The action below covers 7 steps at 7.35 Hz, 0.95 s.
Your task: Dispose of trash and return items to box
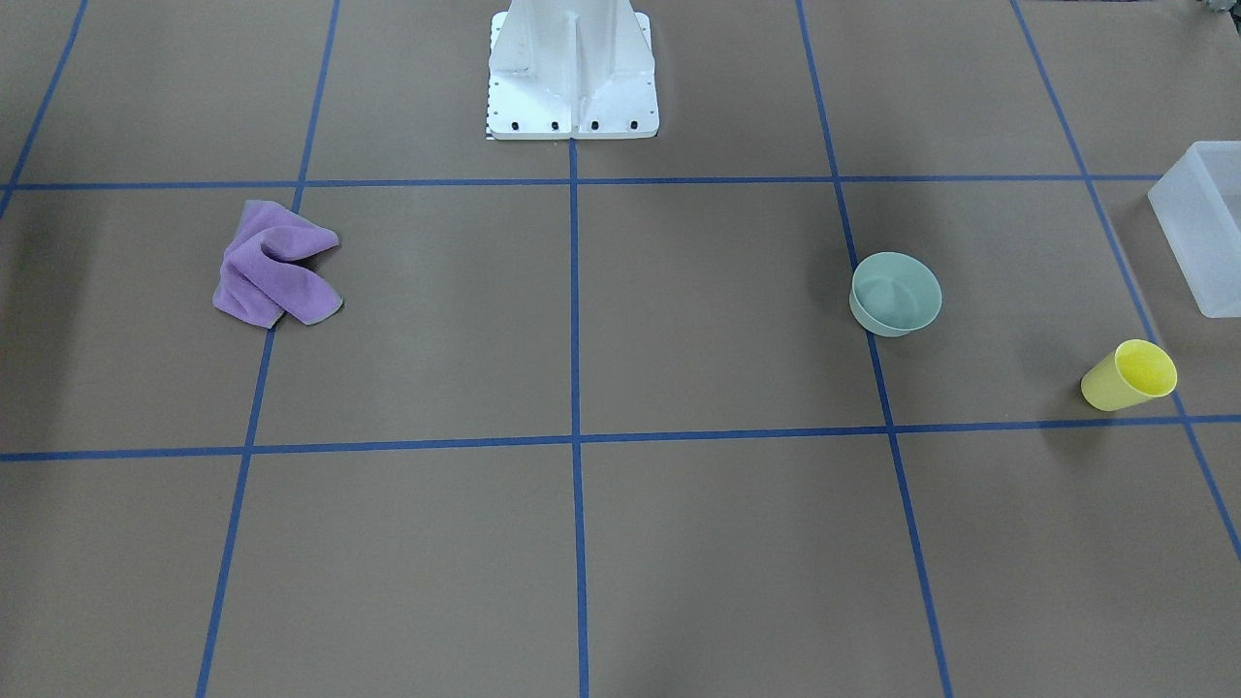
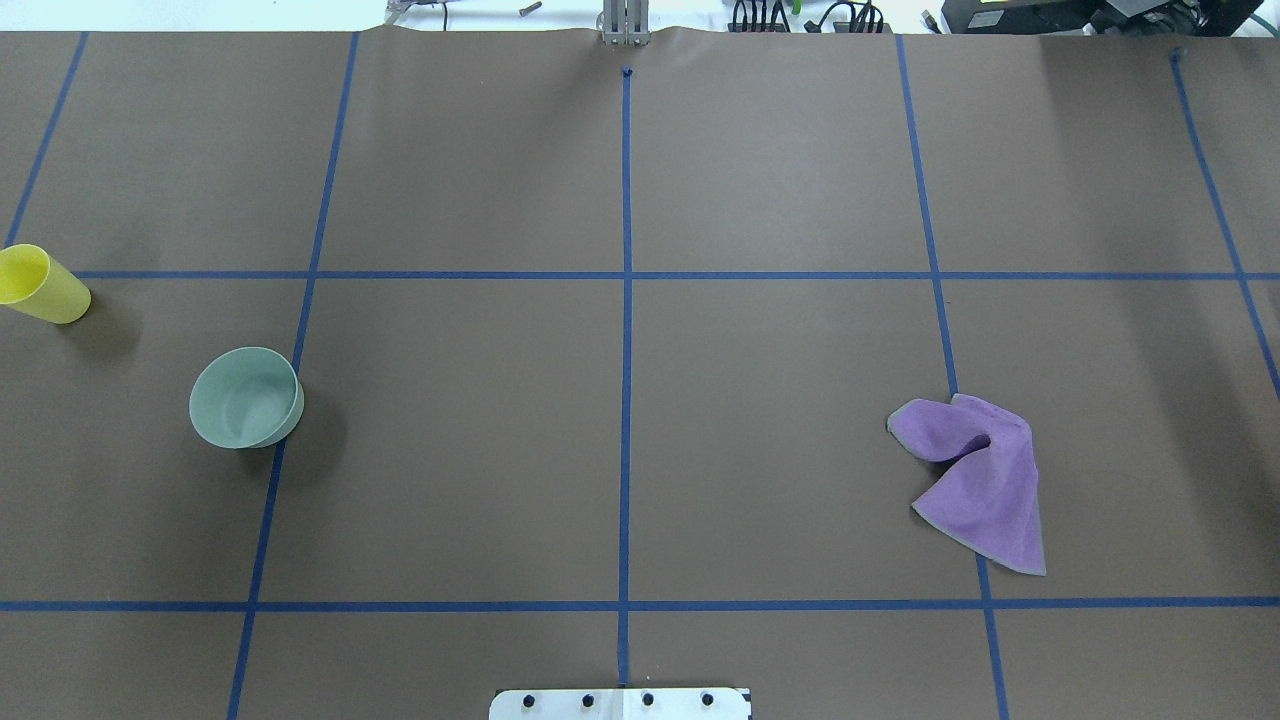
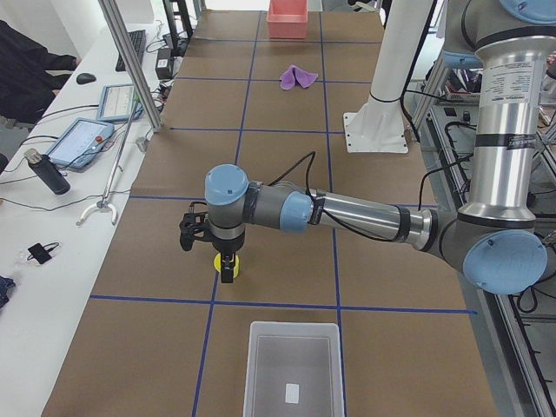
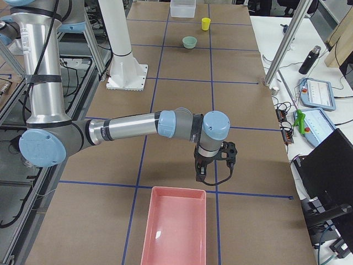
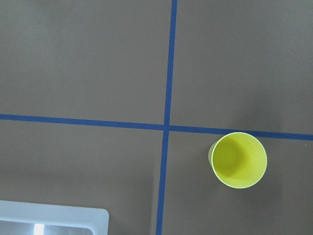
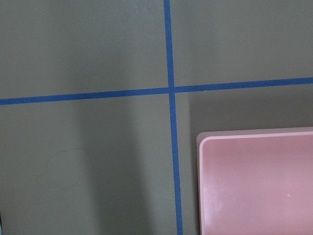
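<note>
The yellow cup (image 1: 1129, 375) stands upright on the brown table, near the frosted-white box (image 1: 1202, 228). It also shows in the overhead view (image 2: 40, 285) and below the left wrist camera (image 5: 238, 160), where a corner of the box (image 5: 54, 220) shows. The mint-green bowl (image 1: 896, 294) stands upright further in, also in the overhead view (image 2: 246, 397). My left gripper (image 3: 208, 256) hangs above the cup (image 3: 221, 263), apart from it. My right gripper (image 4: 214, 171) hangs at the far end of the table. I cannot tell whether either is open or shut.
A crumpled purple cloth (image 2: 975, 480) lies on my right half of the table. A pink tray (image 4: 174, 226) sits at the table's right end, just past my right gripper. The white robot base (image 1: 572, 78) stands at the table's middle edge. Blue tape lines grid the table.
</note>
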Each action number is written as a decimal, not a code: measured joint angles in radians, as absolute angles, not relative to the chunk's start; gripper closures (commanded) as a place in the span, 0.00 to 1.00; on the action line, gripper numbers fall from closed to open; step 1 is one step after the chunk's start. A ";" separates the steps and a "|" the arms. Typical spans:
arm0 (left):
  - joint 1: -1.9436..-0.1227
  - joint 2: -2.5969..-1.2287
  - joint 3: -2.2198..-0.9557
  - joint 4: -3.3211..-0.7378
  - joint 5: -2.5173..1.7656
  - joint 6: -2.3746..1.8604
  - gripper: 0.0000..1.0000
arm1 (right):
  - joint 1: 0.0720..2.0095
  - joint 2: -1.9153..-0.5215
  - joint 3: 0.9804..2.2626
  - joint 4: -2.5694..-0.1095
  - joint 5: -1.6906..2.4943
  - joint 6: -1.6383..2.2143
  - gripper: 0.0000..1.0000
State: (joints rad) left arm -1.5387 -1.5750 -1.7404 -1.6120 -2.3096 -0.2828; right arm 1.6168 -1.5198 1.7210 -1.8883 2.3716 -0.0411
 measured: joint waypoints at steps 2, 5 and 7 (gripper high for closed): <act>-1.518 -1.577 -1.700 -1.699 -2.310 -0.390 0.01 | 1.616 -1.518 1.722 -1.888 2.373 -0.040 0.00; -1.459 -1.610 -1.513 -1.967 -2.306 -0.580 0.01 | 1.616 -1.517 1.722 -1.888 2.375 -0.037 0.00; -1.398 -1.674 -1.366 -2.122 -2.301 -0.722 0.02 | 1.615 -1.517 1.722 -1.888 2.377 -0.037 0.00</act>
State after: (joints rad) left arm -1.3978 -1.6743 -1.3664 -2.1217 -2.3013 -0.7219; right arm 1.6153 -1.5171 1.7223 -1.8877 2.3769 -0.0369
